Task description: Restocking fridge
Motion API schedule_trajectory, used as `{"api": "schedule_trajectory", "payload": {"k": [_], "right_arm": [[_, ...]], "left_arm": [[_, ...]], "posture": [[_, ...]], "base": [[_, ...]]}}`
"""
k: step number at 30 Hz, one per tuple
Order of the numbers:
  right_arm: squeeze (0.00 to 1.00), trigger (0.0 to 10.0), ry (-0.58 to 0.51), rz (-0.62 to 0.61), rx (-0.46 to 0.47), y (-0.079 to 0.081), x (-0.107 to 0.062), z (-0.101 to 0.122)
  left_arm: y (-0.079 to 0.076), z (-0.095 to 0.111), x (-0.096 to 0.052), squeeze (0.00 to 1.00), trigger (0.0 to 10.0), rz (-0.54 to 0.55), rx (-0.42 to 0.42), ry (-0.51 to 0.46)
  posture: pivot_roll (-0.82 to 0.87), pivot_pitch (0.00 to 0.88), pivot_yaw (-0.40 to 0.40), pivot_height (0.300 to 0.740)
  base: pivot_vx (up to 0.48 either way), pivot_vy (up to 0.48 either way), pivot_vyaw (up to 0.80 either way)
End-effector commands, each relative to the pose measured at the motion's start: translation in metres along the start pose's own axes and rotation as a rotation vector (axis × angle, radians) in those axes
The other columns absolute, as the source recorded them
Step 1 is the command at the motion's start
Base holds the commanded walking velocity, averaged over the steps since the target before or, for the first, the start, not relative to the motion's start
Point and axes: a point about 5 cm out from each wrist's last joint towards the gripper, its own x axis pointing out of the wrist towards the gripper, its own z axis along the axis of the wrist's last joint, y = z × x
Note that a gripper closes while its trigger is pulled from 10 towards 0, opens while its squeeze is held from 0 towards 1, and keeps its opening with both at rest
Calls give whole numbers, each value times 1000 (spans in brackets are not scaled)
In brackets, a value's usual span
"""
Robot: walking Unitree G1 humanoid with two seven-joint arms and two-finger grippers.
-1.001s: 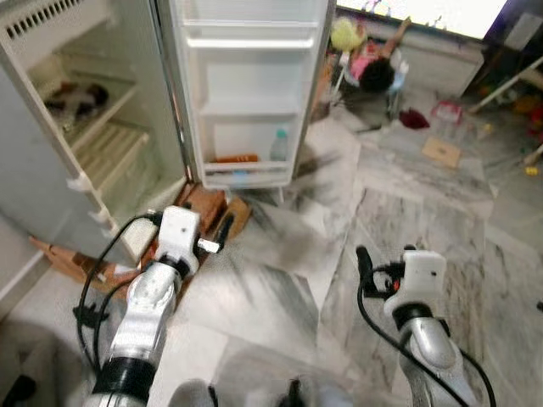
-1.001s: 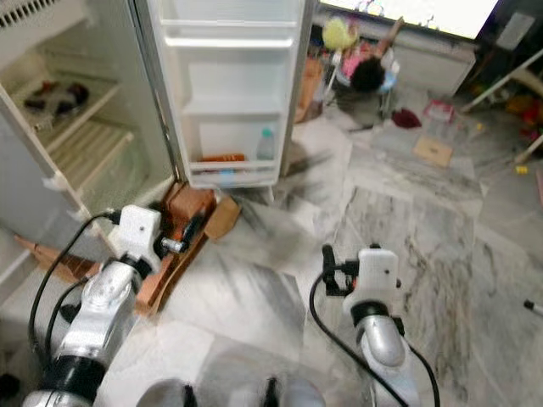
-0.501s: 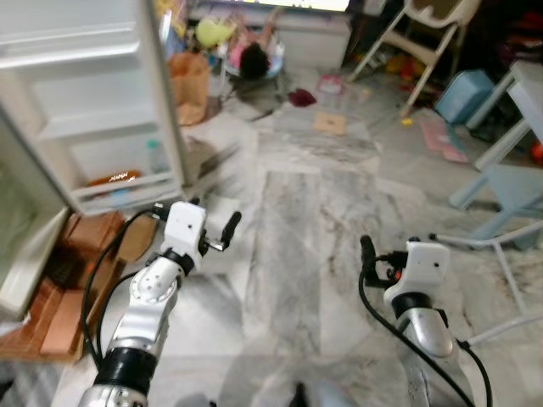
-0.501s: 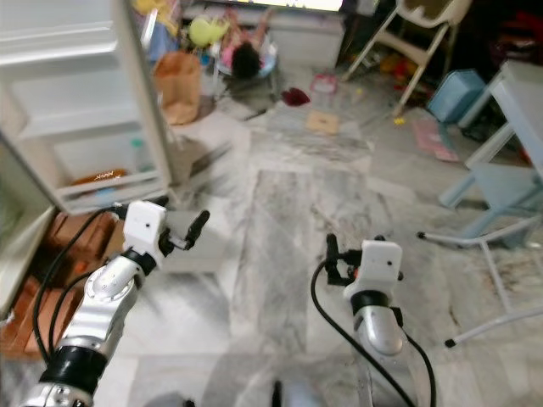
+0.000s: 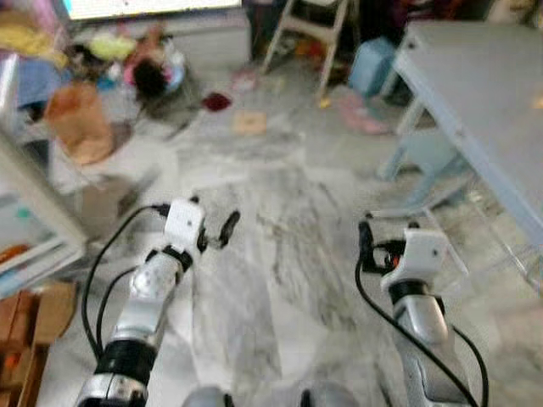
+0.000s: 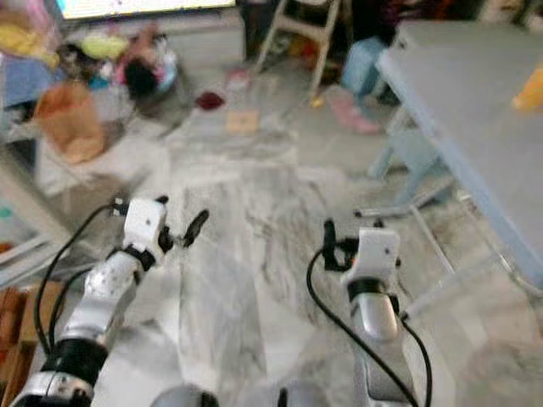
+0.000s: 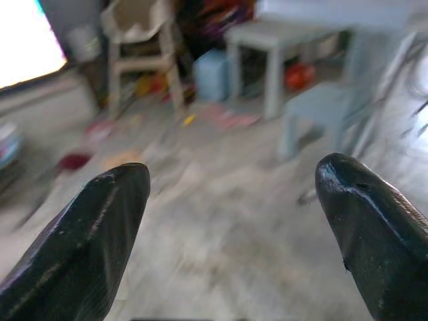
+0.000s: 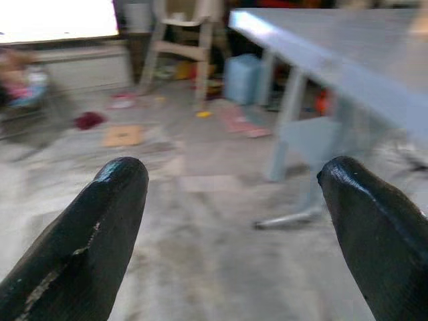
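The fridge door's white edge (image 5: 38,216) and its lower shelf stand at the far left of the blurred left eye view. My left gripper (image 5: 224,229) is held out at waist height over the marble floor (image 5: 280,246), open and empty; the left wrist view has its fingertips (image 7: 80,247) wide apart. My right gripper (image 5: 365,244) is also raised over the floor, open with nothing between its fingertips (image 8: 374,234). A yellow-orange object (image 6: 529,88), too blurred to name, sits on the grey table.
A long grey table (image 5: 484,93) fills the right side, with a pale blue stool (image 5: 424,148) and metal legs beside it. A blue bin (image 5: 371,64) and wooden chair (image 5: 297,34) stand behind. Brown bag (image 5: 78,127), toys (image 5: 144,72), cardboard (image 5: 25,322) at left.
The camera has swung to the right: the open fridge has slid out to the left edge and the grey table has come into view. Both grippers stay open and empty.
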Motion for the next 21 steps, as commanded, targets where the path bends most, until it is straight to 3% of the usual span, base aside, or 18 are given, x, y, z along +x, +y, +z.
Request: {"api": "schedule_trajectory", "payload": {"k": [1, 14, 21], "right_arm": [[0, 10000, -16, -12, -10, -3, 1, 4], [0, 10000, -51, 5, -11, 5, 8, 11], [0, 10000, -49, 5, -14, 7, 6, 10]], "left_arm": [[-6, 4, 5, 0, 10000, -17, -18, -24], [-2, 11, 11, 0, 10000, 57, -67, -49], [-2, 12, 13, 0, 10000, 53, -55, -48]], "posture": [[-104, 70, 8, 740], [-106, 83, 20, 740], [-113, 91, 23, 740]], "base": [[480, 0, -800], [472, 0, -800], [397, 268, -800]]}}
